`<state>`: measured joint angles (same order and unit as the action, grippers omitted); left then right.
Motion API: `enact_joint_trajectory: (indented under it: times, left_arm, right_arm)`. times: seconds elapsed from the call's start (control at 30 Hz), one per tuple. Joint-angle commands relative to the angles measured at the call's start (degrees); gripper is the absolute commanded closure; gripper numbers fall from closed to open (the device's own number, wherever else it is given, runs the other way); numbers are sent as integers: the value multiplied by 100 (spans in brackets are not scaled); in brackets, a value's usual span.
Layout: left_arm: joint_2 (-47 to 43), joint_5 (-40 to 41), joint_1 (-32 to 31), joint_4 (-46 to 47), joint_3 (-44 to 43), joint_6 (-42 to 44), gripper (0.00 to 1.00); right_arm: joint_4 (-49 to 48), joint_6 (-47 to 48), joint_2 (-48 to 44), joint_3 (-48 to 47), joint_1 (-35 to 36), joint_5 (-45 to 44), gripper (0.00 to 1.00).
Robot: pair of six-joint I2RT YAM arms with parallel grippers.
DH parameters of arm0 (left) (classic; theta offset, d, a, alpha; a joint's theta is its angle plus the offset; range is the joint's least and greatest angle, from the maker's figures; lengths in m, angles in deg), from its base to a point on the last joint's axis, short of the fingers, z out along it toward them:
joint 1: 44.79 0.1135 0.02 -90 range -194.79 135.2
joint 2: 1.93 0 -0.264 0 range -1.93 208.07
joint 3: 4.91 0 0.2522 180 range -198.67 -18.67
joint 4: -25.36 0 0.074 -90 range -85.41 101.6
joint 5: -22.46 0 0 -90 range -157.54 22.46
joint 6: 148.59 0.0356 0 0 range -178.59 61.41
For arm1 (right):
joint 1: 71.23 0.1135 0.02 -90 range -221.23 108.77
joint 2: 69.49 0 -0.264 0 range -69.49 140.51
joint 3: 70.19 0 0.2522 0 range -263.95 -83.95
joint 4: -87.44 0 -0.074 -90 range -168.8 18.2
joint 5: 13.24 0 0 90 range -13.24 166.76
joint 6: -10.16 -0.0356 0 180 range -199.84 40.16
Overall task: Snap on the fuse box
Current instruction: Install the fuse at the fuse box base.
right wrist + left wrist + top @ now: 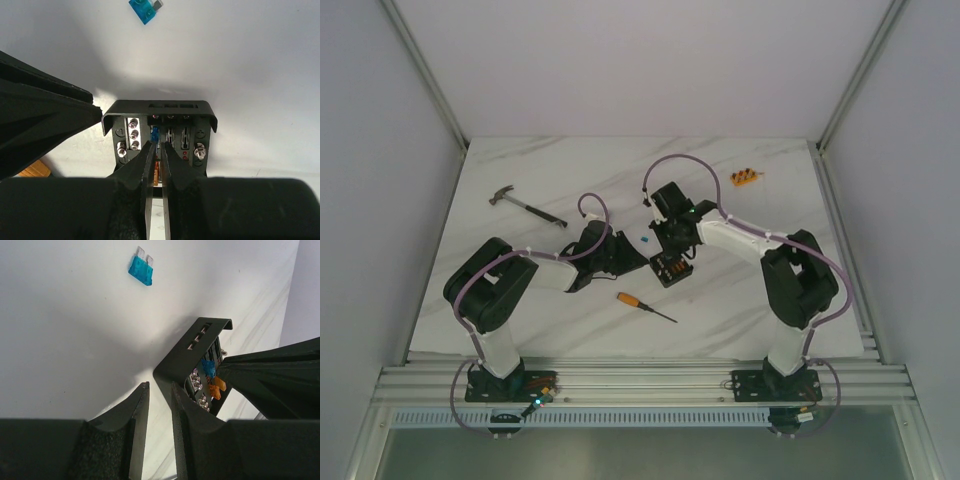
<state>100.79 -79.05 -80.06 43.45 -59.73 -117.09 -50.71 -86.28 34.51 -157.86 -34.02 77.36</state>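
Near the middle of the tabletop, a little toward the near edge: fuse box (pixel 670 268), black, fuse face exposed. Left gripper (pixel 159 388): fingers narrowly parted, nothing between them, one just beside the box's corner. Right gripper (pixel 156 146): nearly clenched over the fuse row; whether it pinches a fuse, cannot tell. Risk: off-centre pressing would likely skid or tip the barely braced box.

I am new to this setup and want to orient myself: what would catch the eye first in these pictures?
The two grippers meet mid-table at the black fuse box: the right gripper reaches down into its rows of fuses, the left gripper sits at its corner. A loose blue fuse lies on the white table just beyond; a hammer lies further left.
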Motion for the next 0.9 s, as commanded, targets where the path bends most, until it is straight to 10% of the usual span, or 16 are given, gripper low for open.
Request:
enact_joint_trajectory:
  times: [0.0,0.87]
  left_arm:
    - [-4,55,-7,-22,13,-13,67]
    - [95,69,-9,-13,8,-8,67]
  right_arm:
    - [-29,-46,156,-179,-12,184,84]
    - [545,217,2197,390,-29,-660,100]
